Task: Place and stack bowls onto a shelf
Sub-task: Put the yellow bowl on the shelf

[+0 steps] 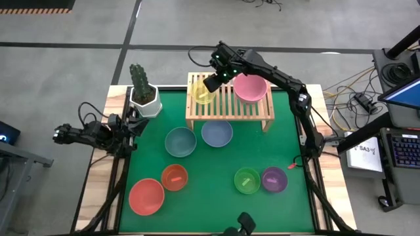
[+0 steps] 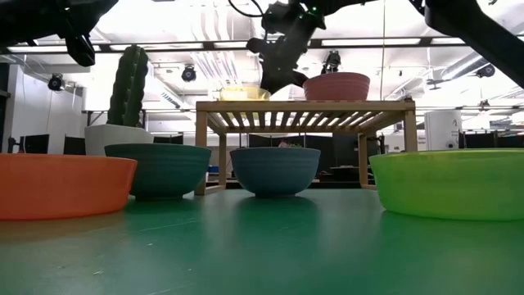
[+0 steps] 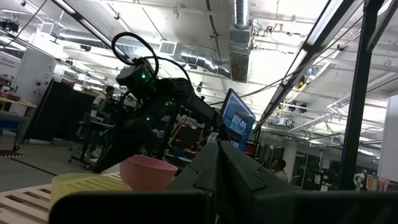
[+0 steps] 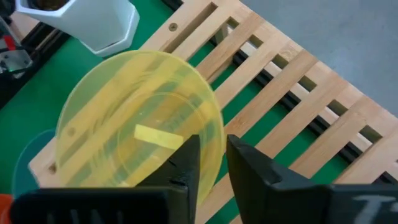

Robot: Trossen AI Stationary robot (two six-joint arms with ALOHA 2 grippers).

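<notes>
The small yellow bowl (image 4: 137, 137) sits on the left end of the light-wood shelf (image 1: 230, 110). My right gripper (image 4: 214, 165) reaches in from the far right and is slightly open at its rim. The larger pink bowl (image 1: 251, 88) rests on the shelf's right half. On the green mat stand the teal bowl (image 1: 180, 141), blue bowl (image 1: 216, 133), small red bowl (image 1: 174, 177), red-pink bowl (image 1: 146, 196), green bowl (image 1: 247, 180) and purple bowl (image 1: 274, 179). My left gripper (image 1: 130, 126) waits at the table's left edge. My right gripper is at the yellow bowl's rim (image 4: 217, 140), on the side toward the pink bowl. One finger (image 4: 186, 162) is inside the bowl and the other (image 4: 249, 171) outside. The fingers slant down from above. In the low view the bowl's base (image 2: 241, 95) sits on the shelf top.
A white pot with a cactus (image 1: 144, 97) stands just left of the shelf, close to the yellow bowl. The teal and blue bowls stand right in front of the shelf. The table's wooden rim (image 1: 98, 177) borders the mat.
</notes>
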